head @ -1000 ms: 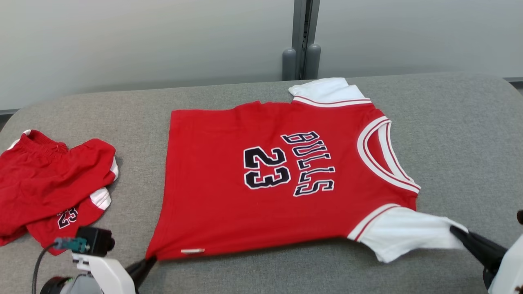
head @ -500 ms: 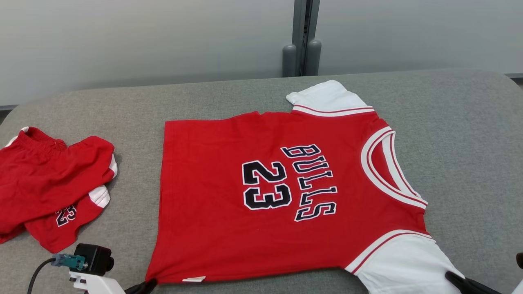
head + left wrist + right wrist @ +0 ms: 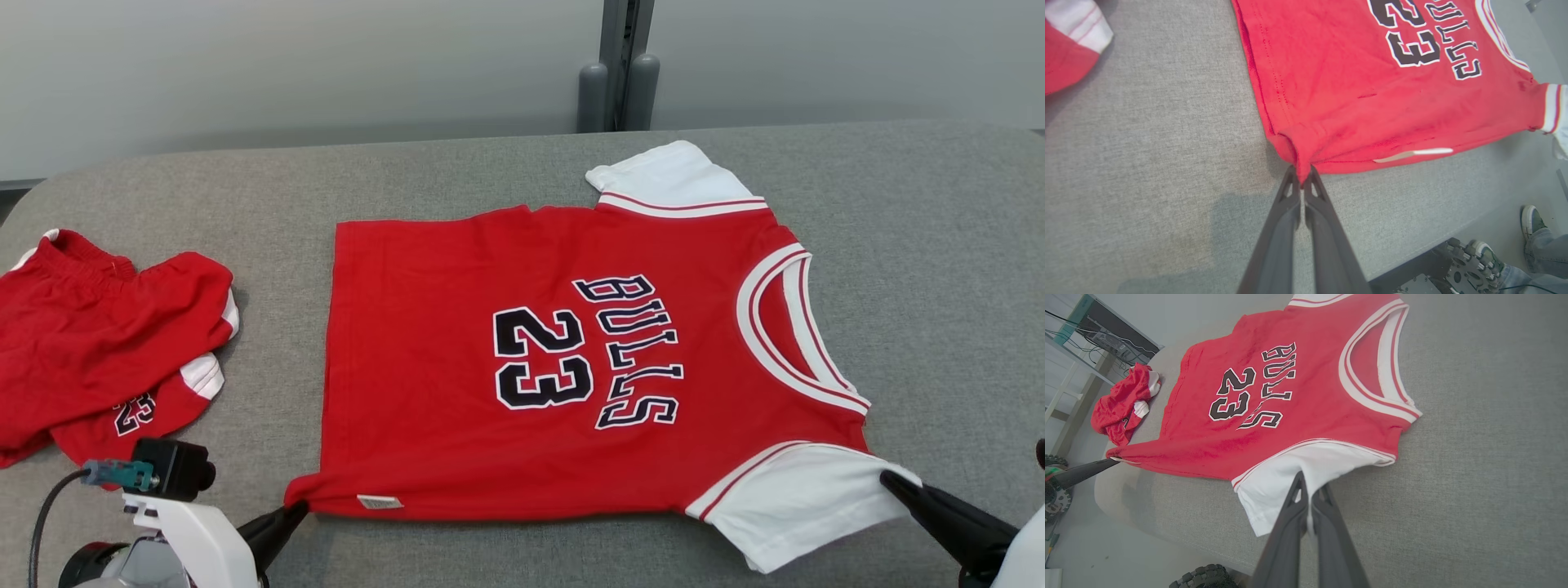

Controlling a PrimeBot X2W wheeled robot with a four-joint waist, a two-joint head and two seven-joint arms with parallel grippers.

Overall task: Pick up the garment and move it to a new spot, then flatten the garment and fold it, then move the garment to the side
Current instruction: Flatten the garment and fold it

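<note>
Jersey (image 3: 457,384) numbered 23 lies spread flat on the grey table (image 3: 939,245), left fingers (image 3: 273,527) clamped on its hem corner (image 3: 318,496), right fingers (image 3: 939,510) pinching the near white sleeve (image 3: 800,498); red shorts (image 3: 98,343) lie crumpled at left

A pair of red shorts (image 3: 106,343) lay crumpled near the left end of the grey fabric worktop (image 3: 939,245), showing white side panels and a small dark "23" on one leg. Behind the worktop's far edge stood a pale wall (image 3: 286,73), split by a dark vertical seam with two rounded grey posts (image 3: 594,102) at its foot. In the left wrist view, a person's dark shoe (image 3: 1531,220) with a pale sole and a blue jeans leg (image 3: 1547,245) showed on the floor beyond the worktop's edge. In the right wrist view, a shelf (image 3: 1086,365) carrying dark equipment (image 3: 1114,337) and cables stood past the shorts.
</note>
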